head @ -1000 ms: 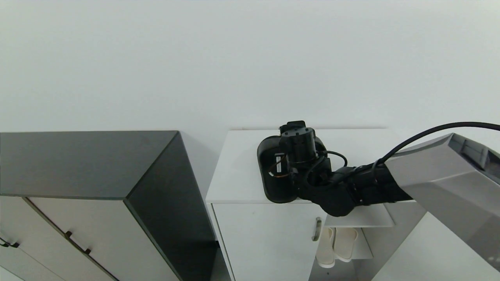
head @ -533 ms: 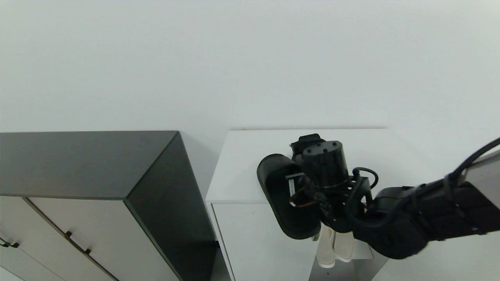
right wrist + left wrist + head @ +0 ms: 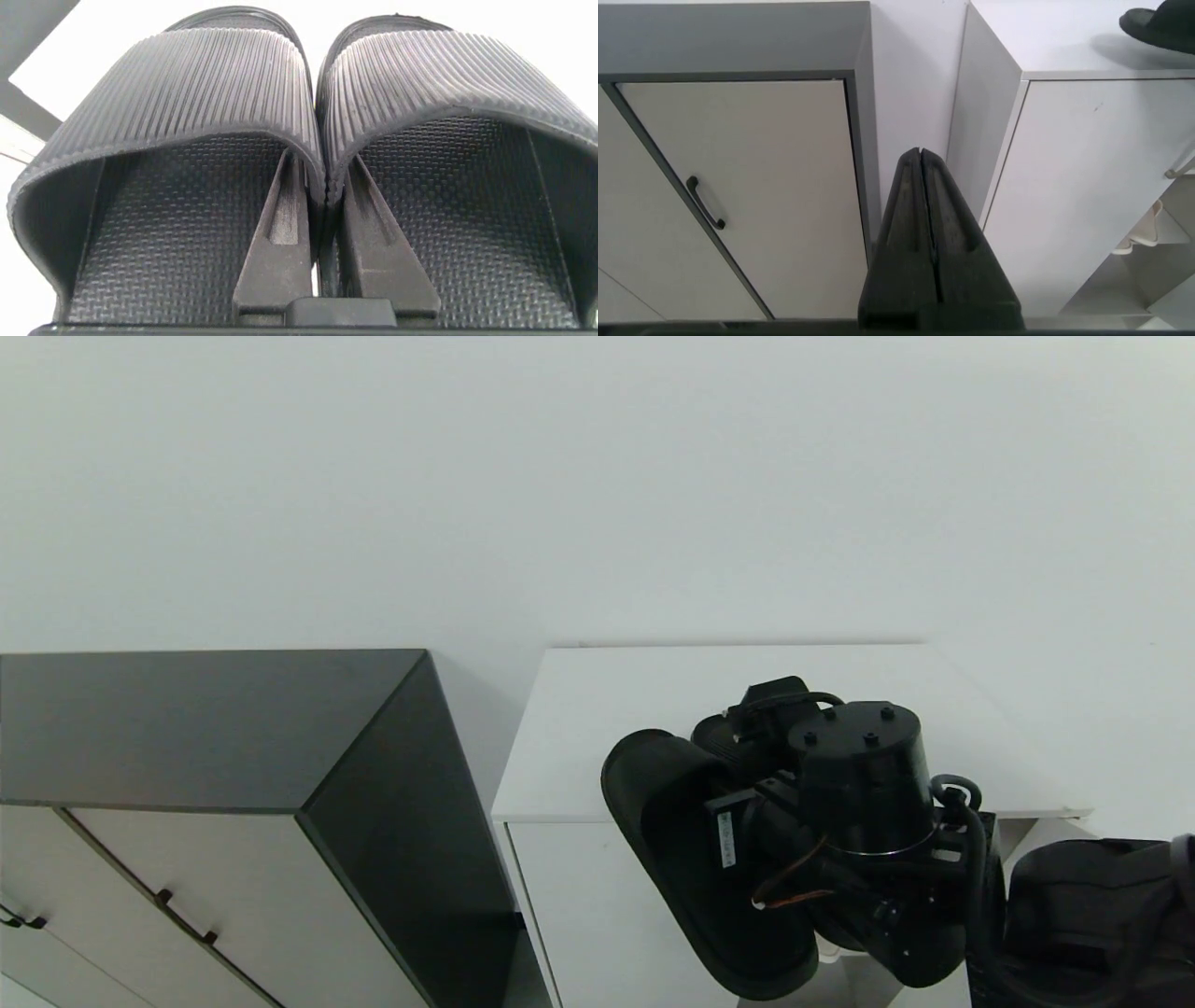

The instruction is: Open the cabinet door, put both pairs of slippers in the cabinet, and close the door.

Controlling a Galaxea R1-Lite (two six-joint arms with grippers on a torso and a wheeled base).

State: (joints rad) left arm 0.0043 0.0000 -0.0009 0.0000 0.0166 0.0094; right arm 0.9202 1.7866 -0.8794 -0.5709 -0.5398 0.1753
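Pinching two black slippers (image 3: 187, 121), one right tool (image 3: 320, 173), one white cabinet (image 3: 597, 728)

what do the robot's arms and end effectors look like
Both are black. The left end effector has two flat, tapered fingers. The right end effector has grooved wedge fingers; the right arm has a cylindrical wrist with a white label, a thin orange wire and a looped black cable.

Plain white wall (image 3: 597, 476), dark-topped sideboard (image 3: 215, 728), pale doors (image 3: 233, 896), black handles (image 3: 185, 917)
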